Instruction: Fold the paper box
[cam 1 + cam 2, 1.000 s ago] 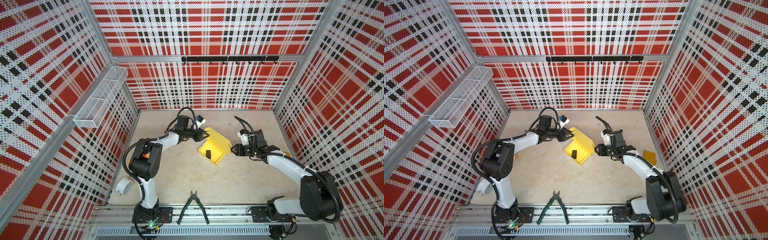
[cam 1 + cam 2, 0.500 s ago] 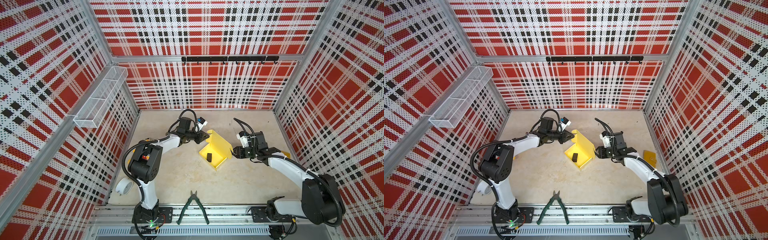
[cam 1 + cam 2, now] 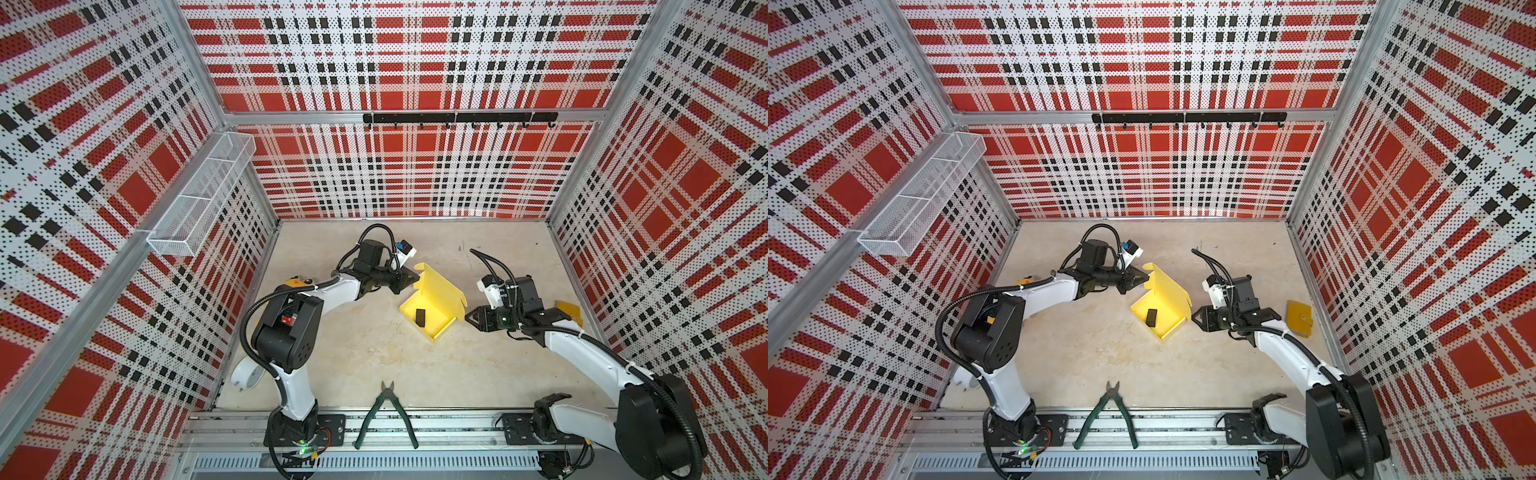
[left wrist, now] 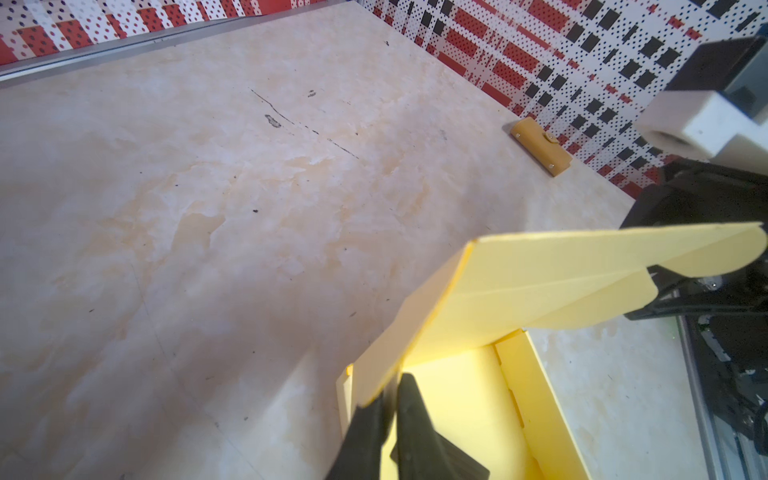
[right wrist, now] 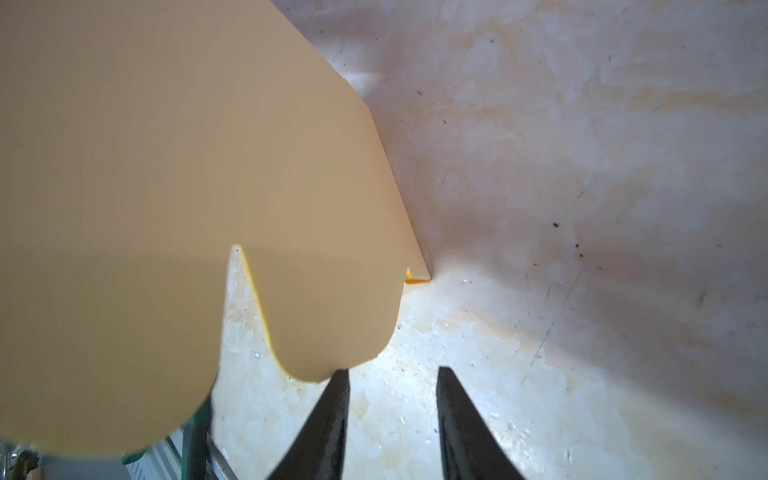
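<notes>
Top views: paper box (image 3: 432, 309) (image 3: 1163, 309) sits on the worktop (image 3: 374, 361) with its tray flat and its lid (image 3: 441, 283) raised on the far side. A small black block (image 3: 420, 316) lies inside the tray. Left pincer (image 3: 416, 279) (image 3: 1144, 277) meets the lid's left corner. Right pincer (image 3: 468, 318) (image 3: 1195, 318) is just beside the box's right end, at the lid's side flap. Green-handled cutters (image 3: 388, 409) lie well in front of the box, at the worktop's near edge. An orange-yellow flat piece (image 3: 1299, 318) lies to the right of the box, beyond the right pincer. Left wrist view: left pincer (image 4: 392, 388) is pressed narrow, with the edge of the box (image 4: 540, 282) lid pinched between its fingers (image 4: 417, 415). The tray interior shows beneath, and the orange-yellow piece (image 4: 540, 147) is far past the box, by the wall. Right wrist view: right pincer (image 5: 392, 399) stands moderately apart and holds nothing. The rounded flap of the box (image 5: 166, 166) reaches one finger's (image 5: 332, 419) tip but does not lie between the two.
</notes>
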`<act>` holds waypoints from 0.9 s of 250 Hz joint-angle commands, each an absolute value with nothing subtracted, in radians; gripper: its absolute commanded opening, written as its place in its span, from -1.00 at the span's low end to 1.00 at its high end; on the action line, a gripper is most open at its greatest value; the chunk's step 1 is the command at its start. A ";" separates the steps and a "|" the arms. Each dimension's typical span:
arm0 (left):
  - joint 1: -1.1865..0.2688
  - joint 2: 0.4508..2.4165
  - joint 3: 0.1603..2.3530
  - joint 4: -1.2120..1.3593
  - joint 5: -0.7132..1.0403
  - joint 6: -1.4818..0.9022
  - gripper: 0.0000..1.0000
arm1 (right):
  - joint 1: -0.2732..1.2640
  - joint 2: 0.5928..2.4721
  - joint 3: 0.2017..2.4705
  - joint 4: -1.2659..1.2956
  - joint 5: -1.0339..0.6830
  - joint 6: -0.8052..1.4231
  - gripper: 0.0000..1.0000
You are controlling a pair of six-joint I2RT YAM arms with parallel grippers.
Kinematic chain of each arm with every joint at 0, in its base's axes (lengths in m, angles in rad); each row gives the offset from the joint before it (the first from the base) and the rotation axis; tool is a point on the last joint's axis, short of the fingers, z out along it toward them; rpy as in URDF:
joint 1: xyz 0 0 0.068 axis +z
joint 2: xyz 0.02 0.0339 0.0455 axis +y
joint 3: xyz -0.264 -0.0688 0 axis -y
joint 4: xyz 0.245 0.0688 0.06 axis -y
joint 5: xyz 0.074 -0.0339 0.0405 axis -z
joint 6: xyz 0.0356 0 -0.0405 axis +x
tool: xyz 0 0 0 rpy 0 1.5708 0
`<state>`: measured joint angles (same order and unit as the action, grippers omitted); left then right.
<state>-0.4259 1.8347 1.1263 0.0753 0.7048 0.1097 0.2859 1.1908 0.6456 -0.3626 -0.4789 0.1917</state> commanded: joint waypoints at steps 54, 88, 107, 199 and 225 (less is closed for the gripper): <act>-0.458 1.807 1.092 0.113 0.676 0.057 -0.85 | 0.330 1.190 0.629 -0.275 -0.525 0.166 -0.26; -0.456 1.796 1.086 0.117 0.670 0.060 -0.88 | 0.333 1.189 0.663 -0.327 -0.504 0.136 -0.27; -0.447 1.782 1.082 0.117 0.660 0.066 -0.88 | 0.325 1.135 0.692 -0.388 -0.443 0.128 -0.28; -0.451 1.786 1.085 0.120 0.658 0.073 -0.86 | -0.045 1.302 0.864 -0.218 -0.391 0.219 -0.31; -0.451 1.784 1.085 0.120 0.658 0.077 -0.86 | -0.044 1.458 0.950 -0.137 -0.502 0.203 -0.31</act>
<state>-0.4469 1.8091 1.0882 0.1108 0.6601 0.0757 -0.0490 1.3216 0.8696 -0.2684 -0.4004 0.2283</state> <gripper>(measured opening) 0.073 0.344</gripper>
